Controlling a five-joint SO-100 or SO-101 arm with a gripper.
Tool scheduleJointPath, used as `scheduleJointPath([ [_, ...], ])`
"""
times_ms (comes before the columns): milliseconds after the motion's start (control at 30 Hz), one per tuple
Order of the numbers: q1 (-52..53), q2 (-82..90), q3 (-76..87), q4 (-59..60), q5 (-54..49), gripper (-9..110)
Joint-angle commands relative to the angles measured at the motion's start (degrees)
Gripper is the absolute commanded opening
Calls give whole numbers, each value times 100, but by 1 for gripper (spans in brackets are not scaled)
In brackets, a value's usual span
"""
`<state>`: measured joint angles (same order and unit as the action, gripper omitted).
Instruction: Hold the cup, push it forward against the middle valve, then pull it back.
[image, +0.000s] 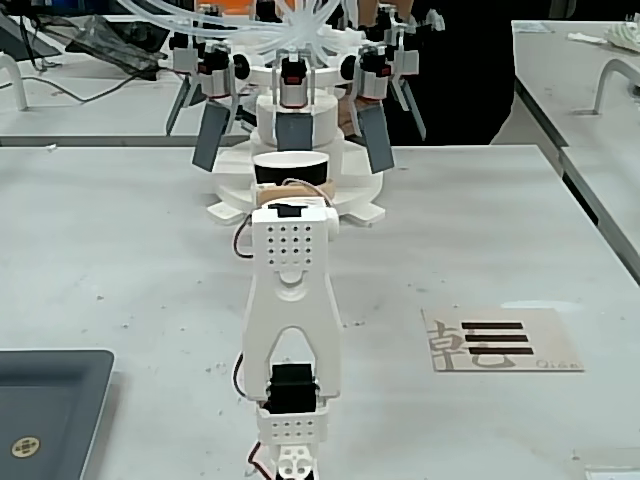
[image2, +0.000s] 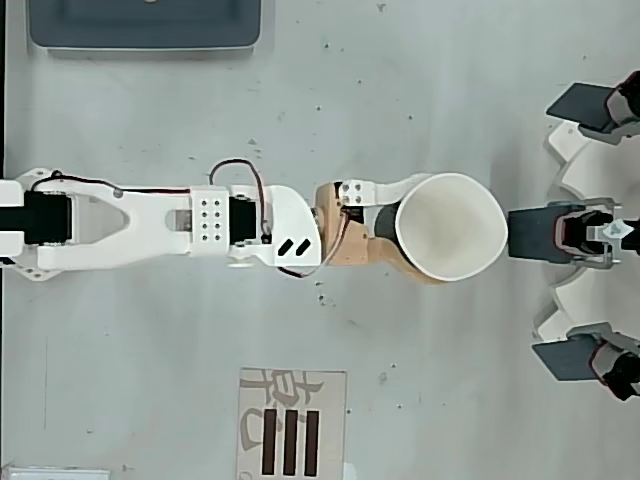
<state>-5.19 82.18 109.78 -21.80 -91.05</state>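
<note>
The cup (image2: 450, 228) is white and a little squashed into an oval, and my gripper (image2: 422, 230) is shut on it, with a white finger (image2: 385, 192) on one side and a tan finger (image2: 385, 262) on the other. In the fixed view the cup (image: 290, 167) shows just beyond the arm's white head (image: 290, 235), which hides the fingers. The middle valve (image2: 540, 235) is a short grey-blue paddle straight ahead of the cup. Its paddle (image: 293, 132) hangs just above and behind the cup's rim. The overhead view shows only a thin gap between rim and paddle.
Two longer slanted grey paddles (image: 210, 135) (image: 375, 135) flank the middle one on a white round base (image: 360, 195). A dark tray (image2: 145, 25) lies beside the arm's base. A tan card with black bars (image2: 290, 425) lies on the table's other side.
</note>
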Motion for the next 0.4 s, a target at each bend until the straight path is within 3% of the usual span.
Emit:
scheduleJointPath([
  [0,9,510,-18,-185,-44,4],
  [367,18,404,-18,-229,-44,4],
])
